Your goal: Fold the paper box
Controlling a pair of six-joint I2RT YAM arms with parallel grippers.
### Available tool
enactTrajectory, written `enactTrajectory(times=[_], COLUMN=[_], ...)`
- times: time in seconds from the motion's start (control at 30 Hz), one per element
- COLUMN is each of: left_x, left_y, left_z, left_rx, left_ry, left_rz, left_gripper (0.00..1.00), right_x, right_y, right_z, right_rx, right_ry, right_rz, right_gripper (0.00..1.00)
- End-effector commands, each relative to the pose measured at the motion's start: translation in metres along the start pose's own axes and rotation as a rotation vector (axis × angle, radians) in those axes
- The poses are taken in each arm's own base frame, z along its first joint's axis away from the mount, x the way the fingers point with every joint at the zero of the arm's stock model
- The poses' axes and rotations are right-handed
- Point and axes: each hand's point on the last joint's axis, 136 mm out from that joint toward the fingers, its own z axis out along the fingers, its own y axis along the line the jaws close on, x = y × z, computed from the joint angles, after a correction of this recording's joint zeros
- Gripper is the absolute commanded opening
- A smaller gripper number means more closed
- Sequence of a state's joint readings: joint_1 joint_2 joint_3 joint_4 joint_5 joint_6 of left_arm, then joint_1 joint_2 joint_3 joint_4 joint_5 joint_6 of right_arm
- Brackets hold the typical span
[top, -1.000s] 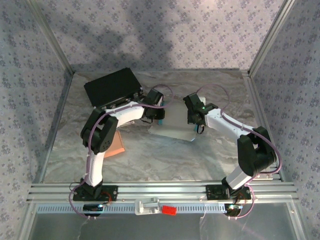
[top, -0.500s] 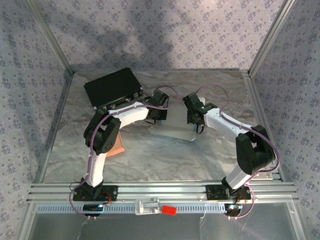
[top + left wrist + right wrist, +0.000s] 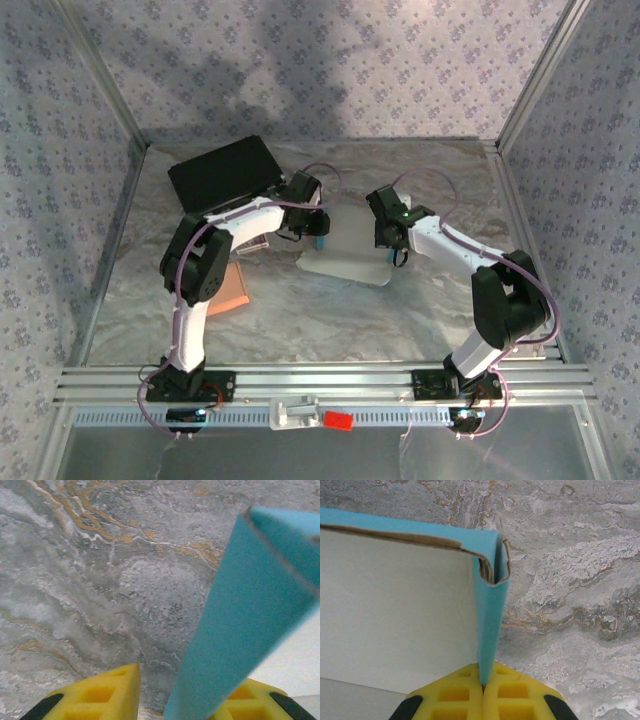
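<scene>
At the near edge a red clip [image 3: 338, 420] sits on the metal rail [image 3: 300, 380] between the two arm bases. Further in, on the left, a flat brown cardboard piece [image 3: 228, 287] lies on the marbled table [image 3: 300, 320], partly under the left arm. Around the middle of the table rests the paper box [image 3: 345, 265], white inside and blue outside, low and half-formed, with both arms reaching in over it. The right gripper [image 3: 392, 257] stands at the box's right end, its yellow fingers [image 3: 505, 692] pressed together on a blue side wall [image 3: 487, 605] that stands upright beside the white floor panel. The left gripper [image 3: 318, 240] is at the box's far left corner; its jaws stand apart, and a blue flap [image 3: 240, 610] rises between them, close against the right finger with clear table showing on its other side. Beyond, at the far left of the table, lies a black case [image 3: 225, 172], not far from the box.
</scene>
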State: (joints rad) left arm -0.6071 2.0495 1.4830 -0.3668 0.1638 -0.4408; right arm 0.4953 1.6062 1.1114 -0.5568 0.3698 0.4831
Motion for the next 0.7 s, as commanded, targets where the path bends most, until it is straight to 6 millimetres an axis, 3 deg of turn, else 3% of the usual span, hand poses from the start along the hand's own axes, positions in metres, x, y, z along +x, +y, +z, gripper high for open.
enactTrajectory(times=[0.0, 0.17, 0.43, 0.6, 0.67], left_x=[-0.009, -0.008, -0.009, -0.007, -0.005], left_y=[-0.019, -0.026, -0.005, 0.008, 0.01], left_z=[-0.008, -0.009, -0.015, -0.012, -0.01], left_rx=[0.109, 0.145, 0.04, -0.017, -0.028], left_ry=[-0.002, 0.024, 0.019, 0.039, 0.043], left_rz=[0.04, 0.09, 0.095, 0.09, 0.089], left_gripper=[0.33, 0.33, 0.33, 0.28, 0.21], right_x=[-0.001, 0.0, -0.001, 0.0, -0.001], right_y=[-0.001, -0.002, -0.003, -0.003, -0.003], right_z=[-0.001, -0.001, -0.001, 0.0, 0.0], right_rx=[0.009, 0.012, 0.011, 0.011, 0.009], right_ry=[0.016, 0.02, 0.021, 0.026, 0.024], right_rz=[-0.006, -0.005, -0.002, -0.001, 0.0], right_gripper=[0.0, 0.0, 0.0, 0.0, 0.0])
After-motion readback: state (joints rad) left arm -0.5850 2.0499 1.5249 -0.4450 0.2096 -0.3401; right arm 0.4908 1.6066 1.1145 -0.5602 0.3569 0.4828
